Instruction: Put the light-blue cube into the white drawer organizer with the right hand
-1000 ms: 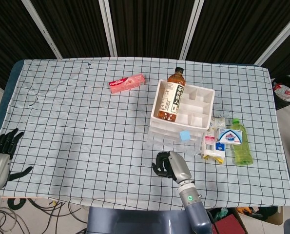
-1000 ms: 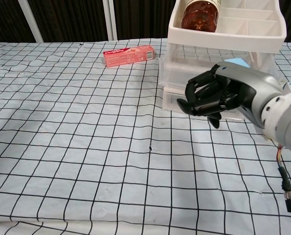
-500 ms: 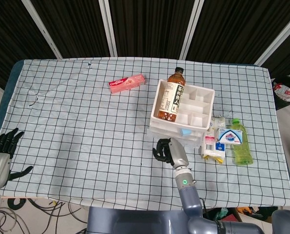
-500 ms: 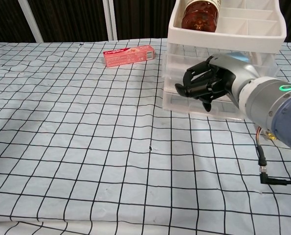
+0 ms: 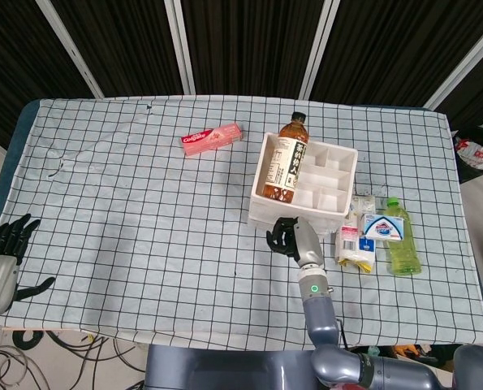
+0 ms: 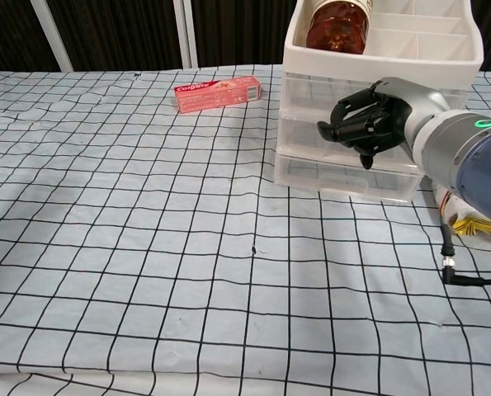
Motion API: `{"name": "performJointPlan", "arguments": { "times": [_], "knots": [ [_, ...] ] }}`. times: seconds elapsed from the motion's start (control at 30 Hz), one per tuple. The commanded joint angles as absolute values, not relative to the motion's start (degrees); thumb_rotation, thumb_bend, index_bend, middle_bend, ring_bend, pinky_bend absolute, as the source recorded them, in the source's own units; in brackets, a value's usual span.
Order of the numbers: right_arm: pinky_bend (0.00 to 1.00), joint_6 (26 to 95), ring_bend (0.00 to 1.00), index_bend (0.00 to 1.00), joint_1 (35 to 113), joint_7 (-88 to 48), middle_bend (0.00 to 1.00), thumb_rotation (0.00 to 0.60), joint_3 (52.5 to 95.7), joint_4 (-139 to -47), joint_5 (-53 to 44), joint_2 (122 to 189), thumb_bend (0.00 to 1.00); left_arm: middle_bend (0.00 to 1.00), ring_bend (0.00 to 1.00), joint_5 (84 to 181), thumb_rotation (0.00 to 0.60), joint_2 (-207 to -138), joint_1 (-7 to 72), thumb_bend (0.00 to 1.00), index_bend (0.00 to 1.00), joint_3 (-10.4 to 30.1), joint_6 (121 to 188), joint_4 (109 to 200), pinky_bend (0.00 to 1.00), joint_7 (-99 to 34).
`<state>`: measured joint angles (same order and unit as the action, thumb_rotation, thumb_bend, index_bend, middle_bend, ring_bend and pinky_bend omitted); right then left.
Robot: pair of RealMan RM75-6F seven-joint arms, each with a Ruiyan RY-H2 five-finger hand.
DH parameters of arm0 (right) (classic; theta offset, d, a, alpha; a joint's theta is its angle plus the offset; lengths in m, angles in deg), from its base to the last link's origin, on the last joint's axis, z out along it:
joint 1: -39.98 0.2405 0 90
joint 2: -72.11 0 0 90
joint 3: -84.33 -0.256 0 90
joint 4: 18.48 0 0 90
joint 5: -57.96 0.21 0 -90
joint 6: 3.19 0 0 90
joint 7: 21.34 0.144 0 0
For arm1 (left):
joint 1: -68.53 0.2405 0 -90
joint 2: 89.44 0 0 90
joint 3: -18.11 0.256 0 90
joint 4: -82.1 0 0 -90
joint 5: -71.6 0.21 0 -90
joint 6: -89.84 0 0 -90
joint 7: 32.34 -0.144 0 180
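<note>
- A white cloth with a black grid covers the bench [image 5: 127,211]; dark panelled walls stand behind it.
- The white drawer organizer [image 5: 306,183] sits on the cloth.
- Right hand [image 6: 369,124], fingers curled in, is against the organizer's front; whether it grasps anything cannot be told.
- The light-blue cube is hidden from view.
- Left hand [image 5: 6,240] lies released at the bench's edge, far from the organizer.

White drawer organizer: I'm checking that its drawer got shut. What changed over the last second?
The right hand moved in against the white drawer organizer front, pushing the open drawer in; it now looks closed, with the light-blue cube out of sight. The left hand, tea bottle, toothpaste box and green bottle stayed put.
</note>
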<state>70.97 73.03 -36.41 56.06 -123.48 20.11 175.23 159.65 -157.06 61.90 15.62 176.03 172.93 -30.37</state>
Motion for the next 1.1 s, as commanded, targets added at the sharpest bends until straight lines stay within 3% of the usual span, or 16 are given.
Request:
{"name": "performJointPlan", "arguments": {
  "times": [0.03,0.47,0.63,0.73,0.93,1.0,1.1],
  "knots": [
    [0.74,71.2,0.84,0.75,73.1,-36.3,0.79,0.6,55.8,-123.4,20.4,175.0,0.4,0.0,0.0,159.7,0.6,-157.1,62.0,0.02,0.0,15.6,176.2,172.9,0.0,-30.4],
    [0.74,71.4,0.84,0.75,73.2,-35.8,0.79,0.6,55.6,-122.7,22.2,173.9,0.4,0.0,0.0,159.7,0.6,-157.0,62.0,0.02,0.0,15.7,176.2,173.1,0.0,-30.3],
    [0.74,71.6,0.83,0.75,72.0,-35.2,0.78,0.6,57.3,-125.5,21.2,172.4,0.4,0.0,0.0,159.9,0.6,-157.0,62.0,0.02,0.0,15.7,176.3,173.1,0.0,-30.3],
    [0.74,71.8,0.83,0.75,69.7,-34.8,0.78,0.6,61.2,-130.6,17.6,169.4,0.4,0.0,0.0,160.0,0.6,-156.9,62.0,0.02,0.0,15.8,176.3,173.1,0.0,-30.3],
    [0.69,72.0,0.77,0.71,63.4,-35.6,0.73,0.6,72.8,-138.1,2.6,156.9,0.4,0.0,0.0,160.2,0.6,-156.8,62.3,0.02,0.0,15.9,176.6,173.1,0.0,-30.2],
    [0.63,72.4,0.71,0.66,61.3,-35.3,0.66,0.6,76.6,-137.8,-4.7,151.7,0.38,0.0,0.0,160.3,0.6,-156.7,62.3,0.02,0.0,16.0,176.7,173.0,0.0,-30.4],
    [0.45,74.5,0.57,0.53,57.7,-34.3,0.49,0.6,82.3,-135.5,-14.7,143.6,0.33,0.0,0.0,160.5,0.6,-156.8,62.3,0.02,0.0,16.1,176.9,172.9,0.0,-31.0]
  ]
}}
